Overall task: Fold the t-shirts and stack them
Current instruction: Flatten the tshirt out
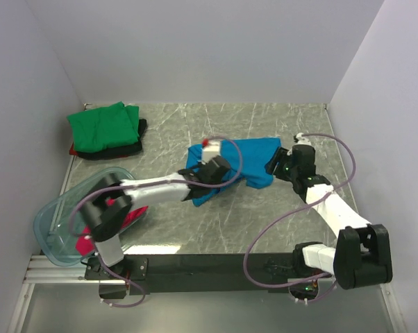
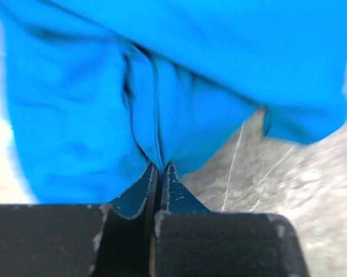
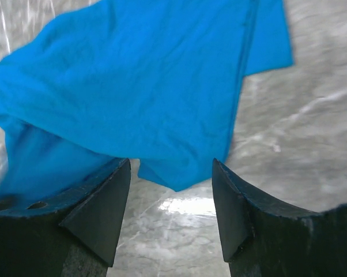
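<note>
From above, the blue t-shirt is lying crumpled near the middle of the marbled desk, between the two arms. The left end effector is reaching over the shirt's near left part, while the right end effector is hovering at its right edge. At the far left corner a green t-shirt is sitting folded on top of a black t-shirt. A magenta-red t-shirt is lying inside the clear plastic bin at the near left, partly hidden by the left arm. In the left wrist view, the left end effector's jaws are pressing tightly together, pinching a fold of the blue cloth that is bunching up just ahead of them, with bare desk showing to the right. In the right wrist view, the right end effector's jaws are standing wide apart and gripping nothing; a corner of the blue t-shirt is lying on the desk just in front of the gap between them.
</note>
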`<action>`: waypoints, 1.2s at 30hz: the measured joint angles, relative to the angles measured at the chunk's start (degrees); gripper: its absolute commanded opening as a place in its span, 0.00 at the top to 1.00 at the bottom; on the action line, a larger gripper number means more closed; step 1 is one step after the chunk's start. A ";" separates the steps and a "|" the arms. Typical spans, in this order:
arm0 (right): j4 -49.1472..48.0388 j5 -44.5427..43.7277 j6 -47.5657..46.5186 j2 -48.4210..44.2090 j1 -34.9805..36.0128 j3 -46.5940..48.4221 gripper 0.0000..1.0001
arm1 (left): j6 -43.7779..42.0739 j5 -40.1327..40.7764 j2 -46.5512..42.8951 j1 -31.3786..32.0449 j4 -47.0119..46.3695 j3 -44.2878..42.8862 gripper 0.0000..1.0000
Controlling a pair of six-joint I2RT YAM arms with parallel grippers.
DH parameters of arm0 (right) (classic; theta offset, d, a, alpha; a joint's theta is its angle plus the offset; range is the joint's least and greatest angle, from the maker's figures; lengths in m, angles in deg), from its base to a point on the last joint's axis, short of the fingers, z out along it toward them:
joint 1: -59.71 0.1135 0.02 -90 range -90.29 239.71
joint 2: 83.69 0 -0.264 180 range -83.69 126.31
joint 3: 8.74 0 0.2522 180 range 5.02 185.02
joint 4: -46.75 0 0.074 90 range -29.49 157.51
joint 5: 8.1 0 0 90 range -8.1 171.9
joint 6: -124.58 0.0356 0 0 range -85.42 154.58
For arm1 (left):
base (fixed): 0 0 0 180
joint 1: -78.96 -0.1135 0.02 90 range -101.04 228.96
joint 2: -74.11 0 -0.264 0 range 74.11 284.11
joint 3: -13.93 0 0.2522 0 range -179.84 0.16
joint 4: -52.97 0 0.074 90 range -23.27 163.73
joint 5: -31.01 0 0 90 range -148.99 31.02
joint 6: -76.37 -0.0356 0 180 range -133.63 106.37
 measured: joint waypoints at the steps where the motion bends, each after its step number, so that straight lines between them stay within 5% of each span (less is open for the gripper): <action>1: 0.04 -0.35 0.02 1.11 1.11 0.39 0.35 | -0.17 0.46 -3.48 -1.03 0.39 1.05 1.00; 10: 1.81 -3.72 0.09 14.23 8.66 6.78 0.40 | -1.53 3.39 -26.14 -9.29 2.69 7.21 0.99; 22: 2.47 -8.09 2.64 17.66 26.16 9.75 0.40 | -2.56 2.49 -29.62 -15.65 6.43 16.59 0.99; 32: 6.97 -15.19 4.55 28.81 31.74 16.04 0.40 | -3.02 1.01 -33.77 -16.87 6.54 18.25 0.99; 35: 7.82 -16.72 4.79 29.53 32.57 16.37 0.47 | -3.17 0.74 -34.51 -17.64 6.54 18.69 0.99; 36: 8.00 -16.94 4.90 29.81 32.83 16.59 0.61 | -3.26 0.61 -34.82 -17.97 6.54 18.88 0.99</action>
